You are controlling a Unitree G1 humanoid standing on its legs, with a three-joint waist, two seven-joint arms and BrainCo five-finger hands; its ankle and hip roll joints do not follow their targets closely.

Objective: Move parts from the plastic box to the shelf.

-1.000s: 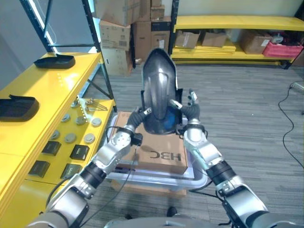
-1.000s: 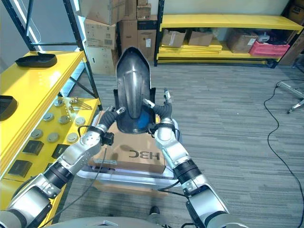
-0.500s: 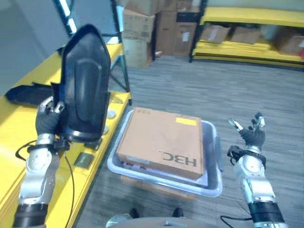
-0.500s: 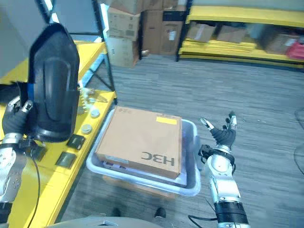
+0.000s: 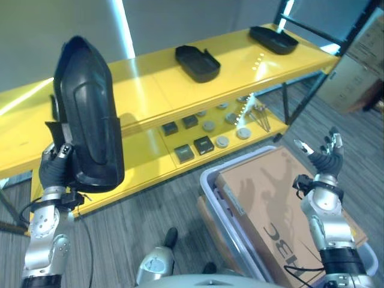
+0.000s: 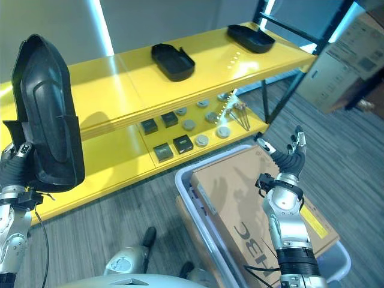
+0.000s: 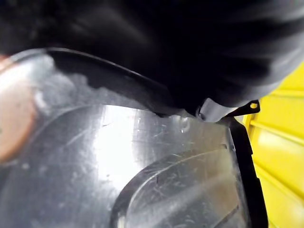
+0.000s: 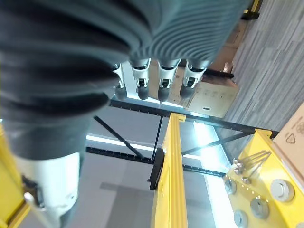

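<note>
Left eye view: the left hand (image 5: 55, 171) grasps a black fender part (image 5: 87, 117) upright, in front of the yellow shelf (image 5: 150, 90); two black parts (image 5: 197, 62) already lie on that shelf, so this one looks still to be placed.

Right eye view: beside the shelf, the right hand (image 6: 287, 161) hovers released over the cardboard box (image 6: 252, 204) in the plastic box (image 6: 198, 207).

Left wrist view: the fender hides the fingers.

Right wrist view: straight fingers (image 8: 164, 78), empty.
</note>
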